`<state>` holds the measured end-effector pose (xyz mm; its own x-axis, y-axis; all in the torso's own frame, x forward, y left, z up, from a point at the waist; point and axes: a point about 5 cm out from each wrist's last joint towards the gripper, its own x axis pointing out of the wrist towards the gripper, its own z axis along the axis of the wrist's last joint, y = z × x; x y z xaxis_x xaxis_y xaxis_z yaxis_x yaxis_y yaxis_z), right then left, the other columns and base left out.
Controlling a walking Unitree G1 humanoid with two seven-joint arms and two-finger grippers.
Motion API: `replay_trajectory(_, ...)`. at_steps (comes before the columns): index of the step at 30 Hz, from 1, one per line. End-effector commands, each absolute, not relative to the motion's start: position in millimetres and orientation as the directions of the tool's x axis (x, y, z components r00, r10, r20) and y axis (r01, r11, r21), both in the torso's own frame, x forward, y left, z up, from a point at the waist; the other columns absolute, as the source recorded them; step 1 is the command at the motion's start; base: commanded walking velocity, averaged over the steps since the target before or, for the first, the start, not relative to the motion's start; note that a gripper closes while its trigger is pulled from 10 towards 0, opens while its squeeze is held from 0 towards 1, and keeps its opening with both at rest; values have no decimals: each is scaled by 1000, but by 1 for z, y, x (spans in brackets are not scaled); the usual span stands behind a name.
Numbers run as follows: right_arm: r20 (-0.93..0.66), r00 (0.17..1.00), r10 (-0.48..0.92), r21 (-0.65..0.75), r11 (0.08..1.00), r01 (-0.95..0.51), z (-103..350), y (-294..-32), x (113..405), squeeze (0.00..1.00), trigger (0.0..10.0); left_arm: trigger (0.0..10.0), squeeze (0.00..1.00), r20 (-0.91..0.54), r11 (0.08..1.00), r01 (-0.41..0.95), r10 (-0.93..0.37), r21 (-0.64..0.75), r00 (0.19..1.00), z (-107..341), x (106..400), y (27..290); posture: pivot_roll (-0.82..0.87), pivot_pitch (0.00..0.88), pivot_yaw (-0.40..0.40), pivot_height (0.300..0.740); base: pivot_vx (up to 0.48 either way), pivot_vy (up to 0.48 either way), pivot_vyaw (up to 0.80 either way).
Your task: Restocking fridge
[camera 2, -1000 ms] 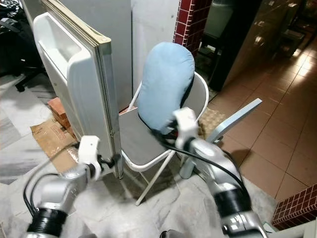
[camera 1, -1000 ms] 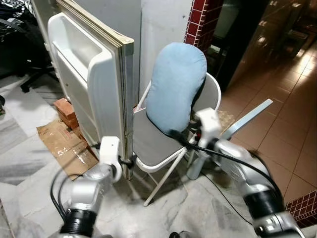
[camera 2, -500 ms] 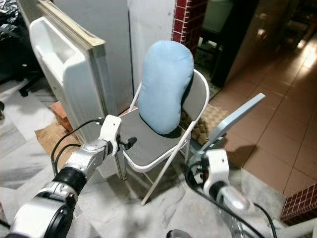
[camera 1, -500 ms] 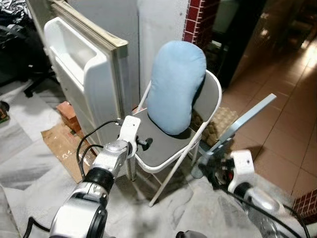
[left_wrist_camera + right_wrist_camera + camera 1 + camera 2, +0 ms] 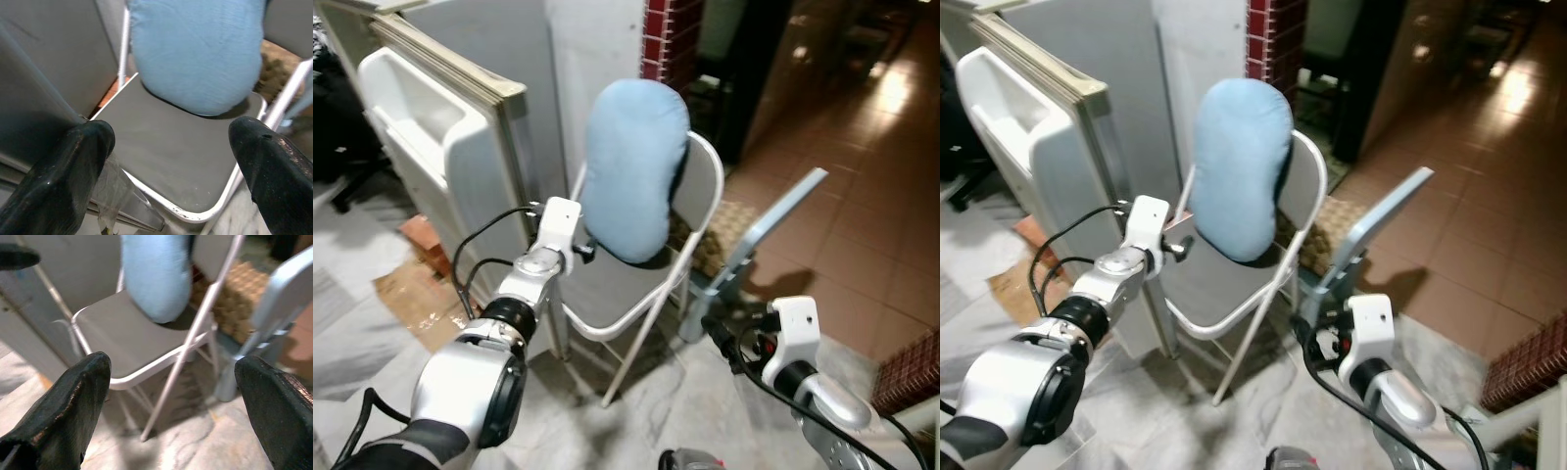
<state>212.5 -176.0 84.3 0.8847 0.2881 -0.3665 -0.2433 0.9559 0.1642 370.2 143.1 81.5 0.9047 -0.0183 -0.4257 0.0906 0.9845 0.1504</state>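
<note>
Just ahead of the left hand (image 5: 166,161), whose black fingers (image 5: 63,181) are spread wide, stands a folding chair (image 5: 636,294) with a blue cushion (image 5: 631,166) propped against its backrest. Beside this hand, touching or nearly touching one finger, is the edge of the open fridge door (image 5: 440,147). Farther from the chair and lower, the right hand (image 5: 171,396) hangs above the marble floor (image 5: 195,445), fingers likewise wide apart and holding nothing.

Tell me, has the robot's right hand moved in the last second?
Yes. The right hand was in front of the blue cushion on the folding chair; it now sits low, beside the chair's front leg, away from the cushion.
</note>
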Motion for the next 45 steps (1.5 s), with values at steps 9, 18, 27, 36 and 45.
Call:
replay_trajectory(9, -405, 868, 288, 157, 957, -245, 67, -175, 222, 0, 10000, 10000, 0, -189, 838, -474, 529, 269, 828, 108, 345, 295, -79, 0, -3, 740, 0, 0, 0)
replay_trajectory(18, -420, 854, 305, 163, 952, -260, 56, -171, 237, 0, 10000, 10000, 0, -142, 693, -625, 702, 359, 698, 76, 270, 354, 32, 0, -31, 740, 0, 0, 0)
replay_trajectory(27, -415, 857, 305, 185, 951, -249, 53, -173, 241, 0, 10000, 10000, 0, -125, 805, -539, 578, 247, 806, 69, 272, 308, 20, 0, -29, 740, 0, 0, 0)
replay_trajectory(36, -375, 874, 308, 149, 951, -272, 59, -174, 238, 0, 10000, 10000, 0, -172, 951, -265, 291, 156, 941, 63, 281, 223, -9, 0, -18, 740, 0, 0, 267)
replay_trajectory(45, -382, 872, 306, 164, 951, -262, 56, -175, 237, 0, 10000, 10000, 0, -164, 995, 7, 10, 101, 986, 69, 286, 174, -26, 0, -8, 740, 0, 0, 800)
